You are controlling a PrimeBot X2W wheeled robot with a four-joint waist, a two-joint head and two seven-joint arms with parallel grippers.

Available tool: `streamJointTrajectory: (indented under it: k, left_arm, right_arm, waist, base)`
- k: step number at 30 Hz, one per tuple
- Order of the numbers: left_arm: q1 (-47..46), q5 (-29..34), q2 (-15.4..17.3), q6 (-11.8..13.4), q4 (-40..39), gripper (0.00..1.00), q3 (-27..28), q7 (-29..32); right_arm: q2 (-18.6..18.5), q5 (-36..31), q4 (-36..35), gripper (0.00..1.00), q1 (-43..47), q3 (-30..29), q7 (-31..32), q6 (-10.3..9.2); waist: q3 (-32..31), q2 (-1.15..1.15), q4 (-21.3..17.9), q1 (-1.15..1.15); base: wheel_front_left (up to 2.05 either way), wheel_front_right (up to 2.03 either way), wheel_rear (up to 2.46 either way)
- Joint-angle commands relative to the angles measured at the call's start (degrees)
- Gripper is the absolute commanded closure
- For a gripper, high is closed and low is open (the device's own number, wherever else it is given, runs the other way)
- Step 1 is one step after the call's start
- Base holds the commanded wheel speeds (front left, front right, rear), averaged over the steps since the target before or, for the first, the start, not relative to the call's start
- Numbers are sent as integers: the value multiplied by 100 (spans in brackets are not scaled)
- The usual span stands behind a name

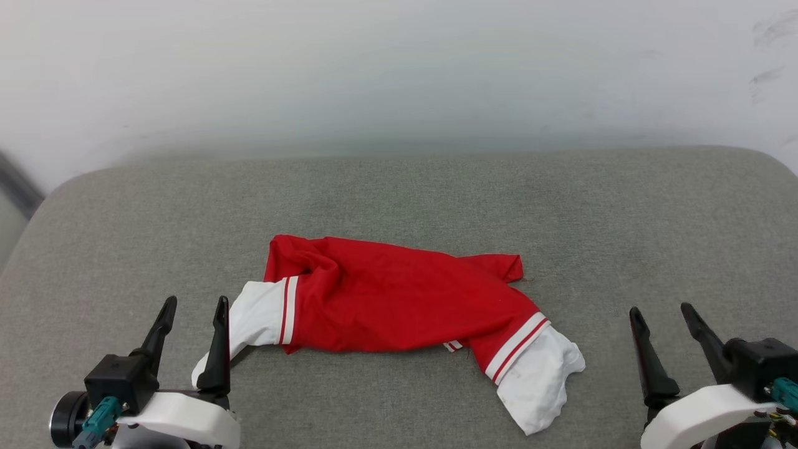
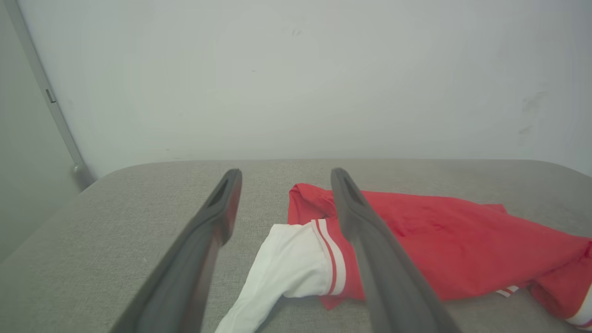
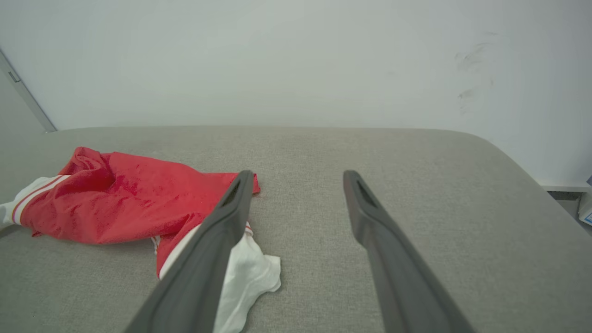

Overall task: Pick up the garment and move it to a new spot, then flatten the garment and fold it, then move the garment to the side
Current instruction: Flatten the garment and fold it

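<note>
The garment (image 1: 399,302), a red shirt with white sleeve ends and stripe trim, lies crumpled in the middle of the grey padded surface (image 1: 399,193). One white sleeve end points to the lower left, the other to the lower right. My left gripper (image 1: 194,308) is open at the lower left, its inner finger just over the left sleeve end. My right gripper (image 1: 661,308) is open at the lower right, apart from the cloth. The left wrist view shows the garment (image 2: 439,236) beyond the open left gripper (image 2: 282,178). In the right wrist view the garment (image 3: 120,199) lies left of the open right gripper (image 3: 298,178).
A pale wall (image 1: 399,68) stands right behind the grey surface. The surface's rounded corners show at the far left (image 1: 68,187) and far right (image 1: 767,156). Bare grey padding lies around the garment on all sides.
</note>
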Motion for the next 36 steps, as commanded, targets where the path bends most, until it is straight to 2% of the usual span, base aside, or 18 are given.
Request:
streamJointTrajectory:
  k: [1, 3, 9, 13, 19, 23, 29, 31, 36]
  left_arm:
    - [-102, 22, -13, -41, 0, 0, 0, -15]
    - [-162, 45, -24, -60, 6, 0, 3, -15]
    - [-426, 146, -66, -200, -1, 0, 8, -14]
    - [-589, 204, -199, -290, -34, 0, 43, -15]
    - [-834, 289, -524, -519, 53, 0, 59, -15]
    - [-978, 365, -740, -742, 222, 0, 70, -15]
    - [-1071, 499, -970, -1003, 460, 0, 209, -15]
    - [-1066, 515, -1050, -1061, 502, 0, 304, -15]
    - [-955, 618, -1099, -1148, 623, 0, 512, -15]
  right_arm:
    - [7, -82, 19, 0, 44, 4, 283, -3]
    - [2, 29, 95, 0, 95, 85, 866, -3]
    - [-397, 560, 102, 0, 186, 532, 3009, -3]
    - [-543, 841, 38, 0, 92, 729, 3923, -3]
    - [-562, 1030, 352, 0, -380, 948, 4332, -3]
    - [-549, 1015, 846, 0, -583, 1011, 4476, -3]
    - [-352, 1099, 1686, 0, -392, 928, 4858, -5]
    - [-290, 1093, 1796, 100, -370, 857, 4892, -6]
    - [-243, 1070, 1652, 100, -520, 798, 4691, -3]
  waist:
    - [33, 0, 48, 0]
    - [80, 0, 113, 0]
    - [286, 0, 377, 0]
    - [525, 0, 563, 0]
    - [968, 0, 858, 0]
    - [1158, 0, 1024, 0]
    - [1238, 0, 1134, 0]
    - [1218, 0, 1135, 0]
    - [1079, 0, 1025, 0]
  base:
    - [0, 0, 0]
    - [0, 0, 0]
    - [0, 0, 0]
    - [0, 0, 0]
    - [0, 0, 0]
    - [0, 0, 0]
    - [0, 0, 0]
    - [0, 0, 0]
    - [0, 0, 0]
